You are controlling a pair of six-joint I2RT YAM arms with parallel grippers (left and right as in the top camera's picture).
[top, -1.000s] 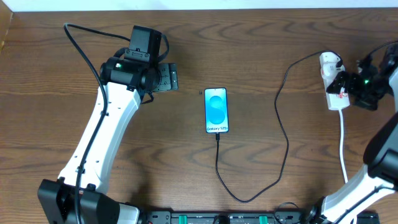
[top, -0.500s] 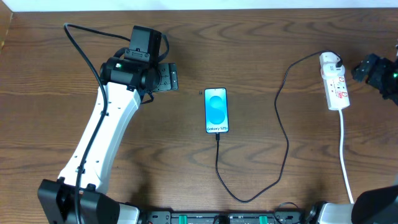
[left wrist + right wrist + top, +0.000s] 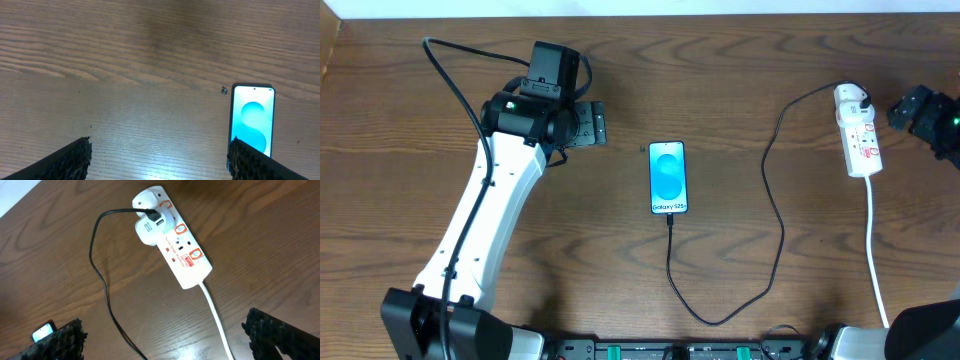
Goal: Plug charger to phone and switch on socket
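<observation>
Though slim, bright blue-teal phone [image 3: 668,177].

Overhead, the right arm [image 3: 930,115] is mostly cut off by the right edge. Of the left gripper [image 3: 159,162] I see only two pad tips at the bottom of its wrist view, and one tip covers the near end of the phone [image 3: 252,120]. A speck [image 3: 223,90] by the phone's far left corner is too small to name. From the right wrist, the phone is a sliver behind a pad of the right gripper [image 3: 162,330]. The white cord [image 3: 216,315] of the socket [image 3: 184,252] and the charger [image 3: 102,285] run off the bottom edge. The switches are perhaps on; I can't read them.
</observation>
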